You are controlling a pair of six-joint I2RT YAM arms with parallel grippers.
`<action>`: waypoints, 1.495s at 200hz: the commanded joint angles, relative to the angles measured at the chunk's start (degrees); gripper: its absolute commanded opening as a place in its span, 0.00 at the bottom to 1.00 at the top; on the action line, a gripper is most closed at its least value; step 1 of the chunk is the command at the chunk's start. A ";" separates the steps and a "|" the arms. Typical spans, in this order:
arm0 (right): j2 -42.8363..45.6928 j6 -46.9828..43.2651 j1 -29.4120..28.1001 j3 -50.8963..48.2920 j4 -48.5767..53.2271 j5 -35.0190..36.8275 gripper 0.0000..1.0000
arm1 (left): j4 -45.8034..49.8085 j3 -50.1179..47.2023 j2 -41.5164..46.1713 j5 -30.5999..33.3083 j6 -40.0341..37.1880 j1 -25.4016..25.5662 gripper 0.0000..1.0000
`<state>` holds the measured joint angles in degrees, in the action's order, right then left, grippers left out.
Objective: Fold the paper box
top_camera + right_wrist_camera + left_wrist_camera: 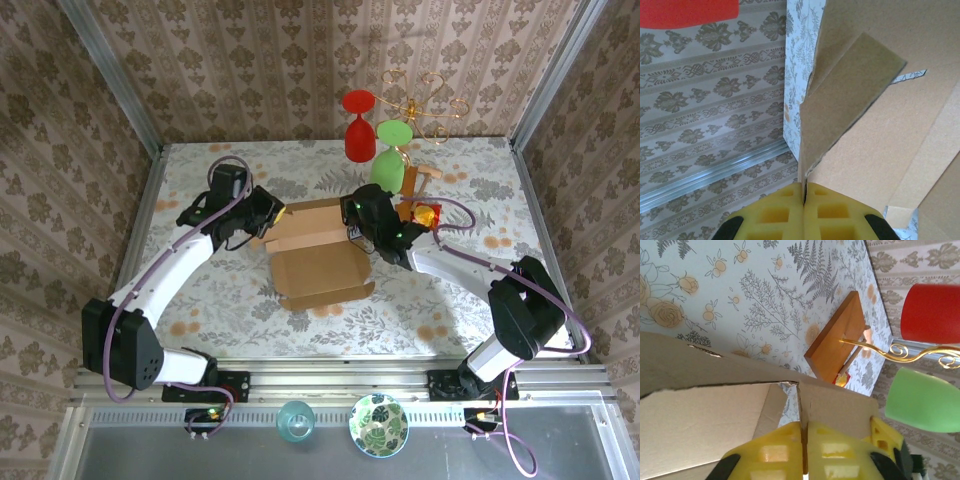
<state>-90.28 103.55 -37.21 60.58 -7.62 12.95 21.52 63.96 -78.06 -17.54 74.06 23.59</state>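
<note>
The paper box [320, 262] is tan corrugated cardboard, half folded in the middle of the floral table. At the box's far left, my left gripper [268, 214] is shut on a thin upright cardboard wall [807, 405], which stands pinched between the yellow fingers [775, 452]. The right gripper [360, 218] is at the far right side. It is shut on the edge of a raised side flap [845, 100], which runs up from between its pads [835, 212]. The box's inner panel [900, 145] spreads to the right of that flap.
Behind the box, a small wooden stand [837, 337] with a gold wire frame carries a red glass [359, 128] and a green glass [392, 158]. A small red-orange object [425, 213] lies by the right arm. A blue cup [296, 420] and a patterned bowl [378, 424] stand past the near edge.
</note>
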 commanded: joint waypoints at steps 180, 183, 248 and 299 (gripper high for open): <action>-8.40 2.21 -2.98 -4.71 -24.68 2.08 0.31 | -7.66 -8.42 3.40 1.02 8.35 -1.37 0.00; -8.49 2.07 -2.91 -4.52 -24.64 2.04 0.30 | -7.63 -8.46 3.37 0.92 8.30 -1.45 0.00; -10.29 1.68 -2.52 -1.65 -23.33 1.24 0.31 | -7.51 -8.30 3.10 -0.32 7.69 -1.64 0.00; -11.01 1.46 -2.52 0.23 -20.34 0.85 0.22 | -7.06 -7.98 3.27 -0.32 7.30 -1.70 0.00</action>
<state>-99.92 105.25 -39.86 58.74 -29.54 13.08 13.45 55.48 -75.59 -17.28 82.30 22.33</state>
